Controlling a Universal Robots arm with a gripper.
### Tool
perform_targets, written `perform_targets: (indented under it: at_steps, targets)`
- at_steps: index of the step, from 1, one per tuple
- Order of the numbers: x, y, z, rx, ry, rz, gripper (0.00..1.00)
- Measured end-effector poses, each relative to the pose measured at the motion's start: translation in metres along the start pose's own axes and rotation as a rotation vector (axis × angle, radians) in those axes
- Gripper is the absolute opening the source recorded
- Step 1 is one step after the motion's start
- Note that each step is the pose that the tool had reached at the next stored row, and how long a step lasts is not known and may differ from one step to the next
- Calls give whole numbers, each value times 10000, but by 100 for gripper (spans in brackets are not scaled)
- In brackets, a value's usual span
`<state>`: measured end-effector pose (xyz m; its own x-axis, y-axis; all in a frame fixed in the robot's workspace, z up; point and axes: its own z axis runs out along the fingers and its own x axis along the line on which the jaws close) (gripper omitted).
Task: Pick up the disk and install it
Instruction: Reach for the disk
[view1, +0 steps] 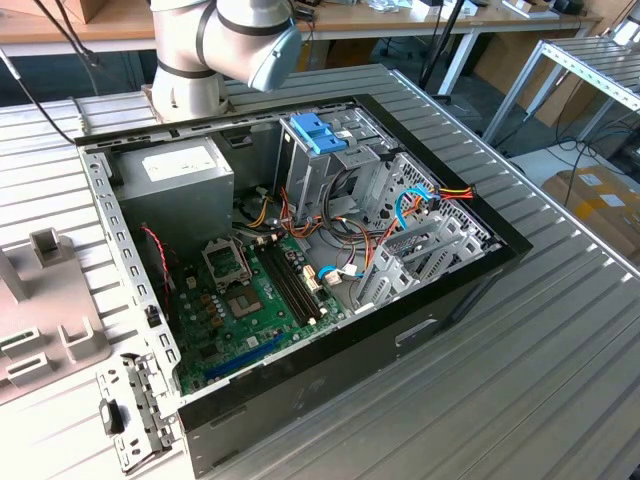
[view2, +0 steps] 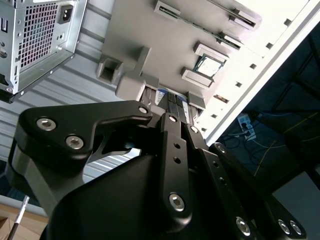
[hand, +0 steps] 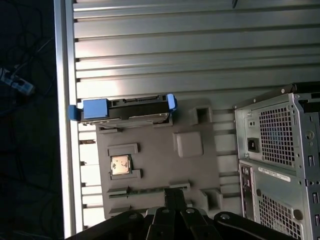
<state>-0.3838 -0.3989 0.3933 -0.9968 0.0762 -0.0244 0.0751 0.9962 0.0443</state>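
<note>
A dark grey rectangular metal hard disk (hand: 132, 107) with blue plastic ends stands on edge along the grey plastic fixture plate's (hand: 160, 162) edge, beside the ribbed metal table's (hand: 200, 50) rim; the black gripper (hand: 173, 192) hovers apart, fingers pressed together, empty.

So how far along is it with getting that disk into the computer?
Nothing looks done yet. The disk stands on edge in the grey holder on the table, outside the open computer case. In hand: the hand hangs near the disk, apart from it. Left: the pickup and the install.
</note>
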Motion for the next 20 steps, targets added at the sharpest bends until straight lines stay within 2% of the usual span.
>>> perform_targets:
  at_steps: [9,20]
  targets:
    - [102,-8,-3,0,0,0,11]
    - [184,-14,-5,0,-1,0,11]
